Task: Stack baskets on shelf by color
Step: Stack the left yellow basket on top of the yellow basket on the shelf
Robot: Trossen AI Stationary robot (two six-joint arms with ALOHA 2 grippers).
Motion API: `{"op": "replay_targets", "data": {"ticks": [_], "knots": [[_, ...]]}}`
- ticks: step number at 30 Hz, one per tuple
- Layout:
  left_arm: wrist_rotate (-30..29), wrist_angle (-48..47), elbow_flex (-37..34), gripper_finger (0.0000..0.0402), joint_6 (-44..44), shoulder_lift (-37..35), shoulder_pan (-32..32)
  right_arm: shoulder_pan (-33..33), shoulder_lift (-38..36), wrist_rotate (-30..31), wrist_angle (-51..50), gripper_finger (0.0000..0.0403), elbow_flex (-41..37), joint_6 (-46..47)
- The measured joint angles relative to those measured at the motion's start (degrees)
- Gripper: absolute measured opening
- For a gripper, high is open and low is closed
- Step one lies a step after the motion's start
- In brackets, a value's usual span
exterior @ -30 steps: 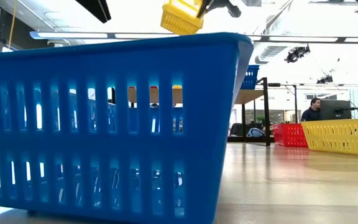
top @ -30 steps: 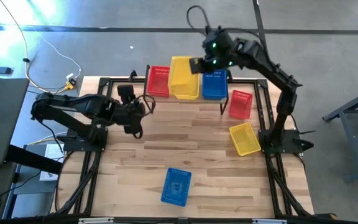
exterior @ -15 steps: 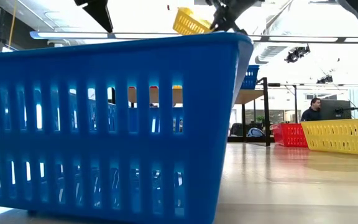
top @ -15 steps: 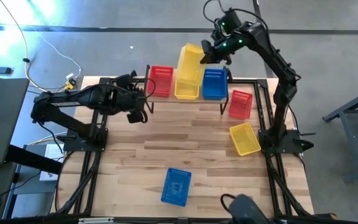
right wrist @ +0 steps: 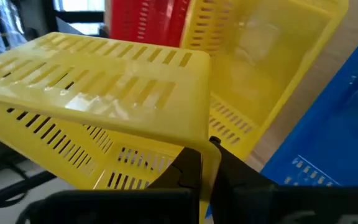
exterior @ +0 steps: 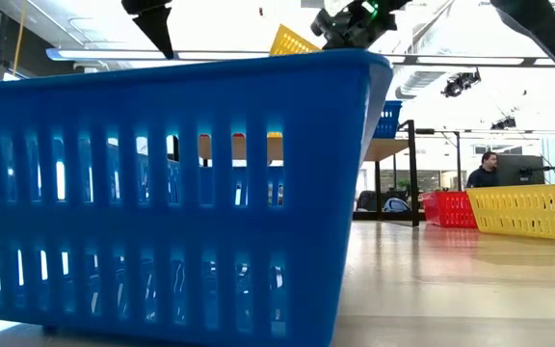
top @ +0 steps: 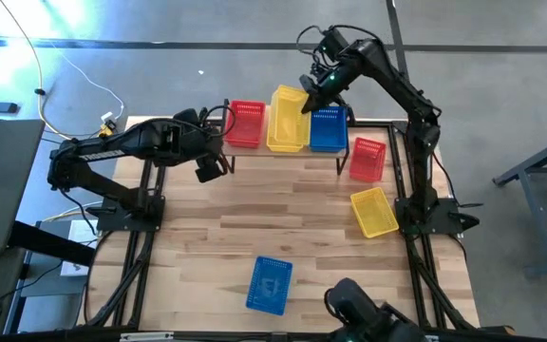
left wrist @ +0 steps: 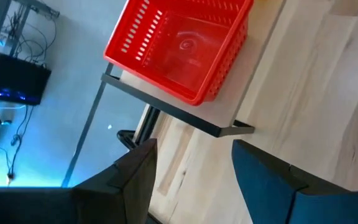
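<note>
Right gripper (top: 309,103), clamped on a tilted yellow basket's (top: 288,101) rim, held it over the shelf's yellow basket (top: 285,136), needing levelling and lowering to nest.

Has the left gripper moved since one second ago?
Yes. In the high view the open left gripper has moved toward the shelf: earlier it was farther out over the table, now it is just in front of the red basket there.

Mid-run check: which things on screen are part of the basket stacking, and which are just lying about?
In the job:
- held yellow basket, pinched in right end effector
- shelf with red basket, yellow basket, blue basket
- loose red, yellow, blue baskets
- left end effector, open, empty

Lying about:
- floor cables
</note>
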Motion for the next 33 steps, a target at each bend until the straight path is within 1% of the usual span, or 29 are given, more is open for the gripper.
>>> {"op": "replay_targets", "data": {"ticks": [8, 14, 20, 26, 33], "knots": [[0.1, 0.0, 0.0, 0.0200, 0.9, 0.0, 0.4, -0.5, 2.5, 0.4, -1.9, 0.0000, 0.0, -1.4], [-0.4, 0.0, 0.0, 0.0200, 1.5, 0.0, 0.6, -0.5, 3.1, 0.5, -1.9, 0.0000, -0.1, 0.4], [-0.5, 0.2, 0.0, 0.0200, 1.7, 0.0, 0.6, -0.5, 3.1, 3.6, -1.9, 0.0000, -0.1, 1.2], [-0.3, 2.6, 0.0, 0.0200, 2.8, 0.0, 0.5, -0.5, 3.1, 6.5, -1.9, 0.0000, -0.1, 1.2], [-0.4, 3.0, 0.0, 0.0200, 5.1, 0.0, 0.5, -0.5, 3.1, 7.6, -1.9, 0.0000, -0.1, 2.6]]}}
